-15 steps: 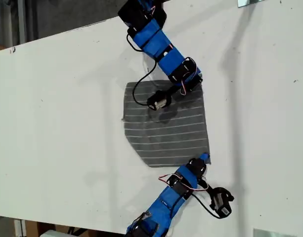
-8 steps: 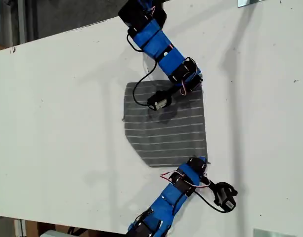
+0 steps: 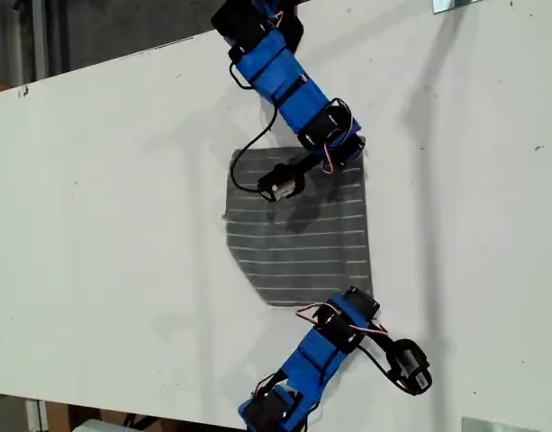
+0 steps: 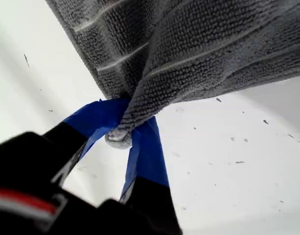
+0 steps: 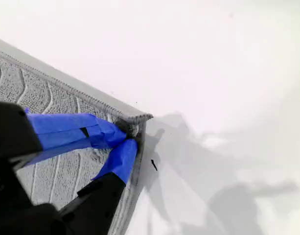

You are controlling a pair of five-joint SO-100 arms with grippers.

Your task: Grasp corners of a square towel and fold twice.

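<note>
The dark grey striped towel [image 3: 298, 243] lies on the white table [image 3: 104, 198] between the two blue arms. My first gripper [image 3: 366, 295] comes in from the exterior view's bottom and is shut on the towel's near right corner [image 4: 119, 138]. There the cloth [image 4: 213, 49] is bunched and raised off the table between the taped fingers [image 4: 147, 152]. My second gripper [image 3: 358, 151] reaches from the exterior view's top and is shut on the far right corner [image 5: 140, 118]. Under it the towel [image 5: 57, 181] still lies flat.
Bare white table [image 3: 474, 225] extends toward the exterior view's right and left of the towel. Black cables and each arm's wrist camera [image 3: 280, 183] hang beside the grippers, one over the towel. The table's far edge [image 3: 122, 56] runs along the exterior view's upper left.
Both grippers have drawn slightly toward the exterior view's left, pulling the towel's right edge inward. The lower arm has swung, and its corner has risen a little.
</note>
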